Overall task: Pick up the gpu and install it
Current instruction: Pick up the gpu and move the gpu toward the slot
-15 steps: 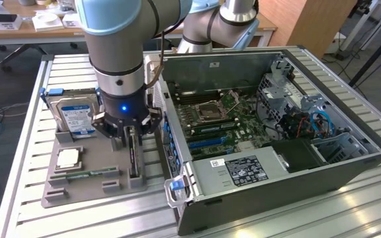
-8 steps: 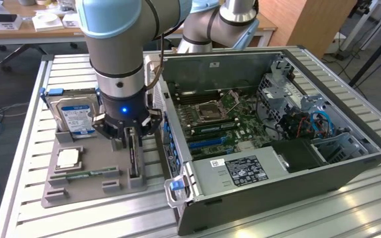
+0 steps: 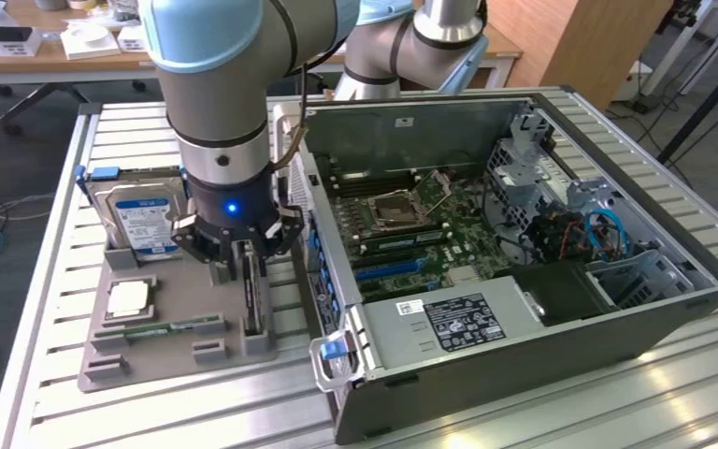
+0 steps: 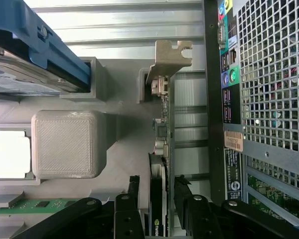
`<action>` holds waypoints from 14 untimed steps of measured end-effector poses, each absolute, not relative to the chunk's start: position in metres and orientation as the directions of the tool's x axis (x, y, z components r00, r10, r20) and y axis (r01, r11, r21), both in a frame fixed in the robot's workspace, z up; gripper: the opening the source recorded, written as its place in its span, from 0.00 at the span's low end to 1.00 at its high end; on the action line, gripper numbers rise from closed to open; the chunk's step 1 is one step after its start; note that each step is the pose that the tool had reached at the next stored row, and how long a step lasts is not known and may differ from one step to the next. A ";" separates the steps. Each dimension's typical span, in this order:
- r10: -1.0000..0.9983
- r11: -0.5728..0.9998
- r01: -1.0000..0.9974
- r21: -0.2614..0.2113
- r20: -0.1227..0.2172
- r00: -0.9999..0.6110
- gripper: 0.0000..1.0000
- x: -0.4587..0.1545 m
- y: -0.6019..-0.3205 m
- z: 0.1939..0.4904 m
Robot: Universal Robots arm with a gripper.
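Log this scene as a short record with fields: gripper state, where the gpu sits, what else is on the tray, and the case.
gripper: open, low over the gpu, one finger on each side of it
gpu: standing on edge in a slot of the gray tray, not yet installed
gray tray: also holds hard drive, CPU, RAM stick
computer case: open, motherboard exposed, at the exterior view's right of the tray
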State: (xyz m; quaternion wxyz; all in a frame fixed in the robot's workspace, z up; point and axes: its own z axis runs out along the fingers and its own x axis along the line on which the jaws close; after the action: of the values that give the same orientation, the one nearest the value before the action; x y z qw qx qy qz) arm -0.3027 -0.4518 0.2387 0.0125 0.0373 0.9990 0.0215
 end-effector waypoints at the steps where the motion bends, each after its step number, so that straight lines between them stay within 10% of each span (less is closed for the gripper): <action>1: 0.075 0.996 0.074 0.044 -0.024 -0.997 0.41 -0.303 -0.452 0.238; 14: 0.075 0.996 0.074 0.043 -0.023 -0.997 0.41 -0.303 -0.454 0.232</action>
State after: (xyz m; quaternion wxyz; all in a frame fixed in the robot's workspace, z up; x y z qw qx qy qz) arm -0.3027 -0.4544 0.2324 0.0125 0.0372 0.9990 0.0208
